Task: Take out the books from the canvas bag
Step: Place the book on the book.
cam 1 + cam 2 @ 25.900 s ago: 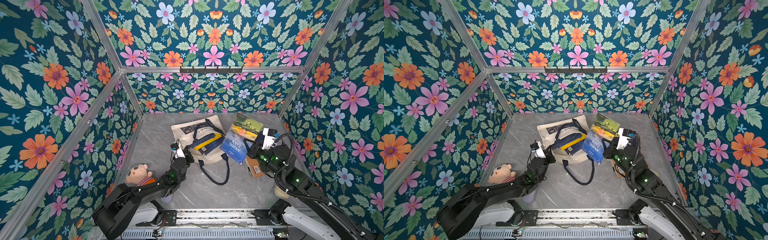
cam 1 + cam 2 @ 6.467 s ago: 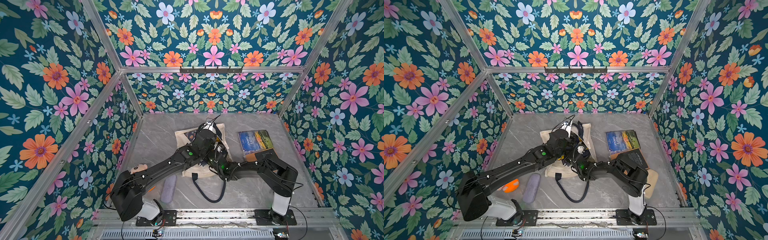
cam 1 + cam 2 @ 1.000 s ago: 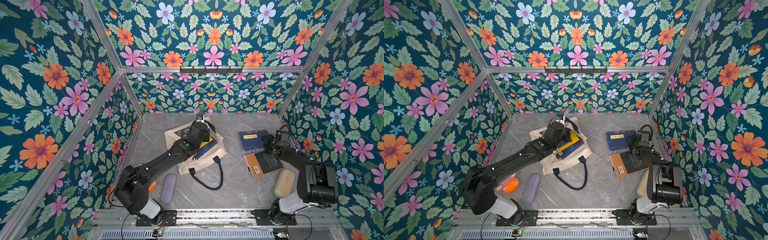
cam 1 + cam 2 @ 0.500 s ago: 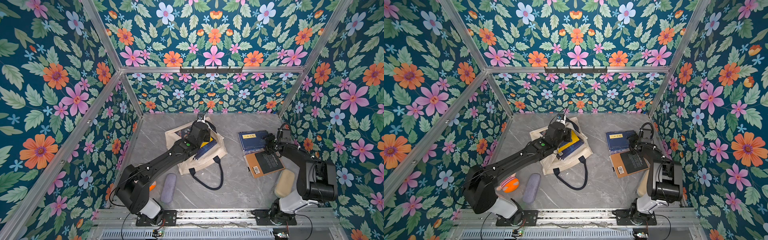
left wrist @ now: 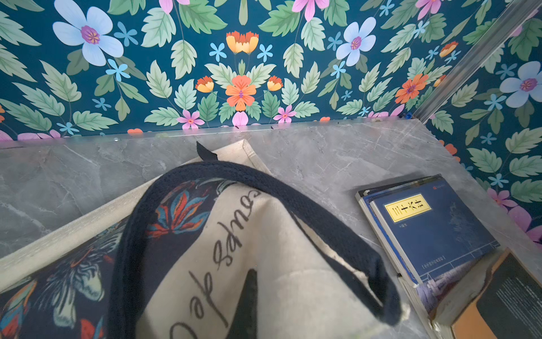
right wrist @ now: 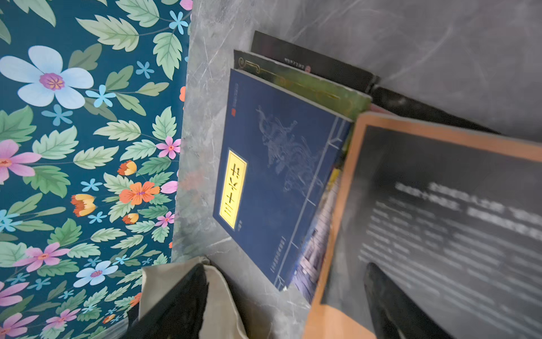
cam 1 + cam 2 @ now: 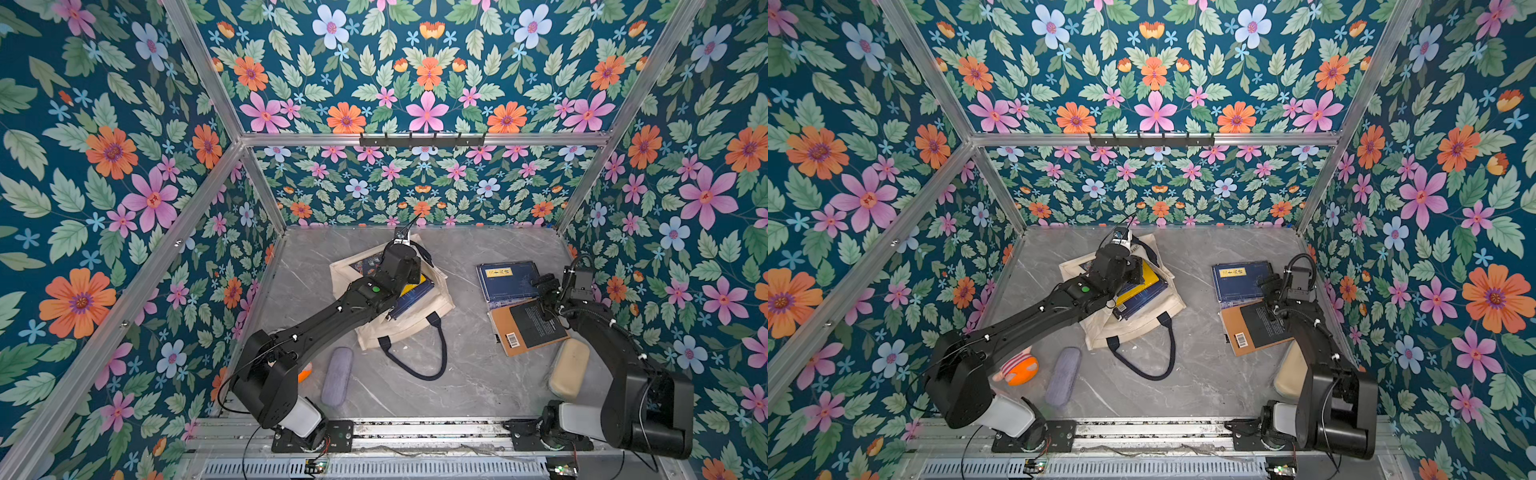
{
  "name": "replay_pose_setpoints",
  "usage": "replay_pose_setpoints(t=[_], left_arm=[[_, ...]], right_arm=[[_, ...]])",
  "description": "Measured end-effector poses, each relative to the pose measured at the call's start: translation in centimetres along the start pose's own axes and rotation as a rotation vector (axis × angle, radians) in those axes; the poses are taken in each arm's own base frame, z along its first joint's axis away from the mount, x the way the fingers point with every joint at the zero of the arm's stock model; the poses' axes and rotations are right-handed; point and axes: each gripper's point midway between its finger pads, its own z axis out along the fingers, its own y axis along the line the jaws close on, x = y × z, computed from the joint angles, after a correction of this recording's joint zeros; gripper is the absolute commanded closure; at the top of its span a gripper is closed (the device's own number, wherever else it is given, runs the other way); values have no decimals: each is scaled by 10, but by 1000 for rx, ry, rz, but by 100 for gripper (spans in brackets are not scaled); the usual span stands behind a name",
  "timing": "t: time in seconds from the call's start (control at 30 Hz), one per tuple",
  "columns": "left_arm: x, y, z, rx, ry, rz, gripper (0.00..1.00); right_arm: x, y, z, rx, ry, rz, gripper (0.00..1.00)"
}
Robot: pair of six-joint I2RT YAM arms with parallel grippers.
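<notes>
**One hand empty over the pile, the other pinching the bag open**

My right gripper [image 7: 545, 293] is spread wide and empty. It hangs just above the pile of removed books near the right wall. In the right wrist view its fingers [image 6: 390, 305] stand well apart with nothing between them. Beneath it lies the navy book with a yellow label [image 7: 505, 280]. The orange-and-black book [image 7: 532, 326] overlaps its near side, barcode up. I judge the pile sits here to keep it clear of the bag and within my right arm's easy reach.

My left gripper [image 7: 409, 270] is clenched on the canvas bag [image 7: 415, 328] at its far end. The left wrist view shows cream cloth and the navy handle [image 5: 223, 171] raised close to the lens. I read that as the upper panel pulled up so the mouth gapes. A yellow book [image 7: 1142, 284] and a navy book [image 7: 1144, 305] poke out of that opening, so the task looks partly done.

Farther out lie a lilac pouch [image 7: 336, 376], a beige case [image 7: 569, 368] and a plush toy [image 7: 1017, 368].

My left fingertips are hidden under the wrist in both top views. I cannot count the books left inside. Under the labelled navy book, a green-edged cover [image 6: 308, 85] and a black one [image 6: 308, 55] show only as strips. The print on the orange-and-black book is blurred, and the toy is half behind my left arm.
</notes>
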Motion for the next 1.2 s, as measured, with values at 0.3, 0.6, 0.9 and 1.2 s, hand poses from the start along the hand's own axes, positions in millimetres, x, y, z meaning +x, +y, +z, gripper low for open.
replay_pose_setpoints(t=[0.3, 0.6, 0.9, 1.2], left_arm=[[-1, 0, -3, 5, 2, -4, 100], [-1, -1, -4, 12, 2, -7, 100], [-1, -1, -4, 12, 2, -8, 100], [-1, -1, -4, 12, 4, -8, 100]], right_arm=[[60, -22, -38, -15, 52, -125, 1], [80, -75, -58, 89, 71, -79, 1], [98, -106, -60, 163, 116, -51, 1], [108, -119, -43, 160, 139, -39, 1]])
